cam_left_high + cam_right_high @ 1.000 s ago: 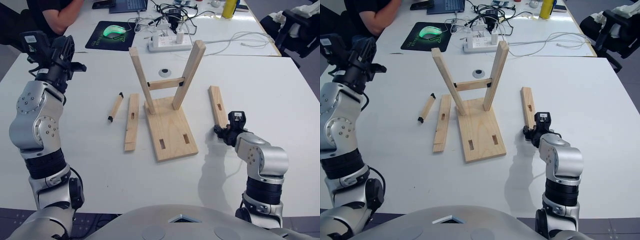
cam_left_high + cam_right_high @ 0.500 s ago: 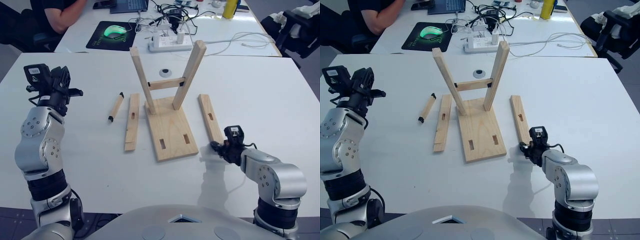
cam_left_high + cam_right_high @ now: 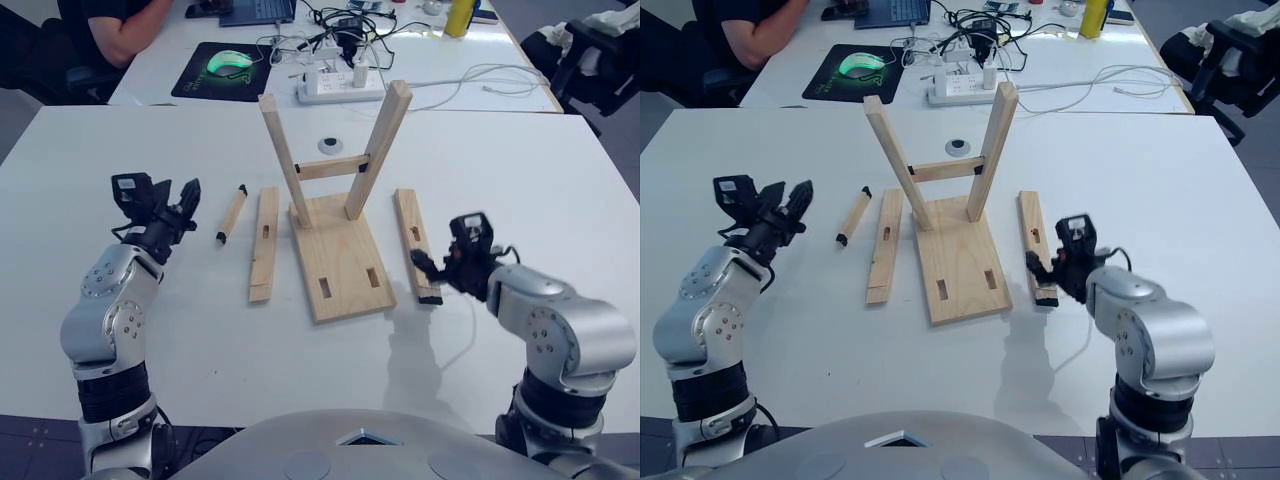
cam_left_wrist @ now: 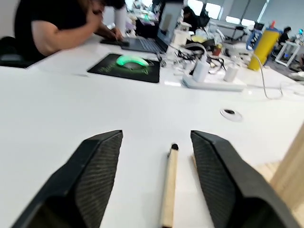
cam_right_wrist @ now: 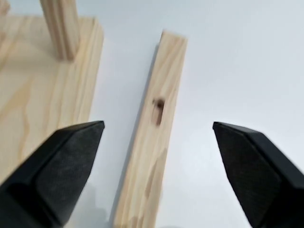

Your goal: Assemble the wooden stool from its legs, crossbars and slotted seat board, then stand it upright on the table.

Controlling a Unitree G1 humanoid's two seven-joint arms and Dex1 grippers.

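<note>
Found loose leg [image 3: 413,240] flat on table [image 3: 550,180], just right of seat board [image 3: 340,255], long axis running away from robot; pale pine, one slot mid-length. Noted right gripper [image 5: 157,126] spread wide astride its near end, and left gripper [image 4: 156,135] likewise spread, gripping nothing.

G1 humanoid w/ both arms out front, elbows bent. The left arm [image 3: 108,305] angles fwd & slightly inward from its silver elbow joint, wrist about level, and the left gripper [image 4: 156,134] points straight ahead w/ its 2 dark ribbed fingers [image 4: 97,175] spread in a wide V. The right arm [image 3: 555,325] folds in toward the centre, forearm turned across the body & wrist tipped down. The right gripper [image 5: 157,124] is held low, aimed to the robot's left, its 2 black fingers [image 5: 61,166] splayed well apart.
</note>
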